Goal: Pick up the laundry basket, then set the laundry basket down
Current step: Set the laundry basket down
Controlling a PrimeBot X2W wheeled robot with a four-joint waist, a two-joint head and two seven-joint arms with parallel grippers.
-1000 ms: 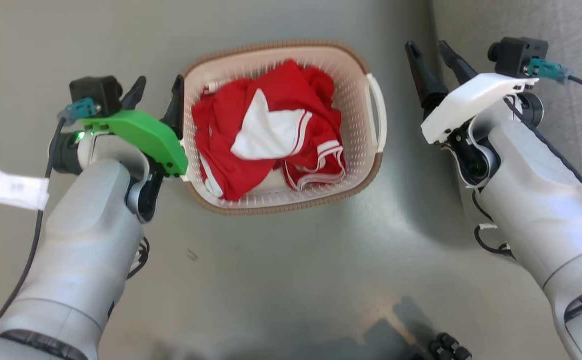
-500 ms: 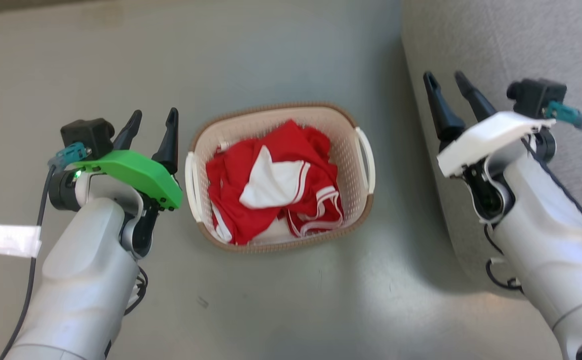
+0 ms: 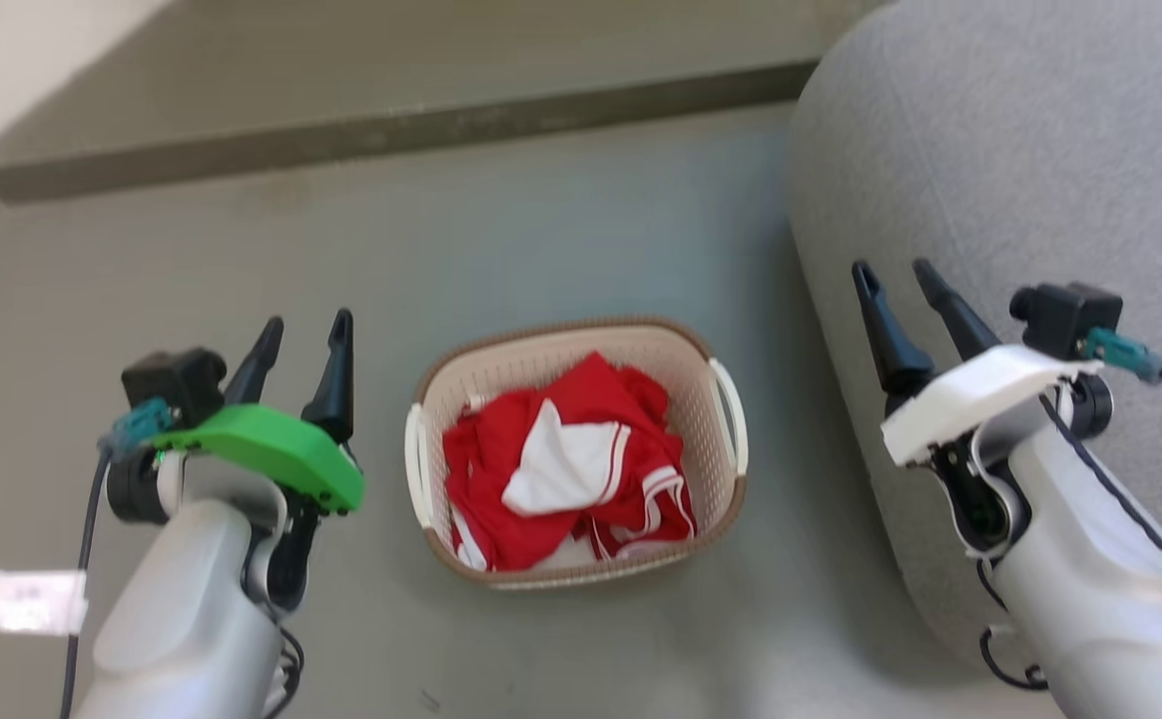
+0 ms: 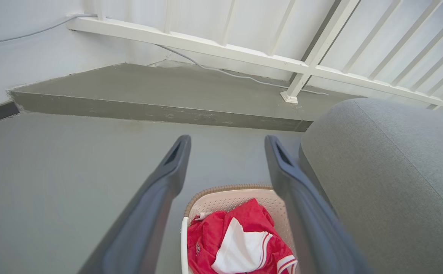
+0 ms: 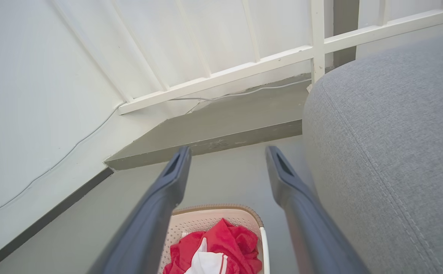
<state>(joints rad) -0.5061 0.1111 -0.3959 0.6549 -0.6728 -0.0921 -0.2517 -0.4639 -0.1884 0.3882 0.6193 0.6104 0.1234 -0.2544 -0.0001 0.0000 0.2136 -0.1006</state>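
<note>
The laundry basket (image 3: 686,379), cream-white with a brown rim and white side handles, stands on the grey floor in the head view, holding red and white clothes (image 3: 566,469). My left gripper (image 3: 306,335) hangs open to the basket's left, apart from it. My right gripper (image 3: 895,280) hangs open to its right, over the grey cushion. In the left wrist view the basket (image 4: 221,196) lies below the open left gripper (image 4: 227,142). The right wrist view shows the basket (image 5: 202,217) low between the open fingers of the right gripper (image 5: 227,152).
A large grey fabric cushion (image 3: 1000,170) fills the right side, close to the basket. A raised concrete step (image 3: 391,130) runs across the back, with a white railing (image 4: 301,64) and a wall behind it. A white tag (image 3: 12,599) hangs at the left edge.
My left gripper has stayed open beside the basket and risen. The camera has risen and tilted, so the basket looks smaller and lower, and the step has come into view.
</note>
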